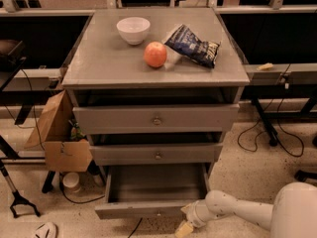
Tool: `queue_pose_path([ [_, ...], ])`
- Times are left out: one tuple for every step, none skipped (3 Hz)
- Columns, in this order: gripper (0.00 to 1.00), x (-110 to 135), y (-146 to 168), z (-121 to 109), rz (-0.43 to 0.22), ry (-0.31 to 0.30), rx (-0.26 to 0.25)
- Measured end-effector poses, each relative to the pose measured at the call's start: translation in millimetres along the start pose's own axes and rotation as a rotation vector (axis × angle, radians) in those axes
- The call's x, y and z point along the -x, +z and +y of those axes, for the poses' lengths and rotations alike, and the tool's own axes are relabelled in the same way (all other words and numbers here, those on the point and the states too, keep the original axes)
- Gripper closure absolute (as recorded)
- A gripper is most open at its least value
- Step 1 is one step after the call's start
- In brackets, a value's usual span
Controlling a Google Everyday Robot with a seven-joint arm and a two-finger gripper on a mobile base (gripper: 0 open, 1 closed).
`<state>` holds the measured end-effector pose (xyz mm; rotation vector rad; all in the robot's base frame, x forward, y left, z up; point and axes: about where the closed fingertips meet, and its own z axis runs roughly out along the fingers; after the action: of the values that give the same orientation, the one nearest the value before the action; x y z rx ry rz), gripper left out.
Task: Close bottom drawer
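Note:
The bottom drawer point(148, 185) is the lowest of three grey drawers and stands pulled out, its plain grey inside showing and its low front panel point(141, 211) toward me. My gripper point(185, 223) sits at the right end of that front panel, low by the floor, on a white arm coming in from the lower right. The middle drawer point(157, 154) and top drawer point(156, 119) are pushed in further, each with a small round knob.
On the cabinet top sit a white bowl point(133, 29), an orange-red fruit point(155, 54) and a dark snack bag point(193, 45). A cardboard box point(57, 135) stands on the floor at the left. Cables point(262, 138) lie on the floor at the right.

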<state>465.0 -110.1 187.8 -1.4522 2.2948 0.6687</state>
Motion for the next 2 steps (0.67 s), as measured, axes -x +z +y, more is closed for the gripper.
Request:
queue_pose_path([
  [0.42, 16.3, 7.8, -35.9, 0.022, 0.016, -0.037],
  [0.38, 14.7, 7.4, -33.4, 0.022, 0.016, -0.037],
])
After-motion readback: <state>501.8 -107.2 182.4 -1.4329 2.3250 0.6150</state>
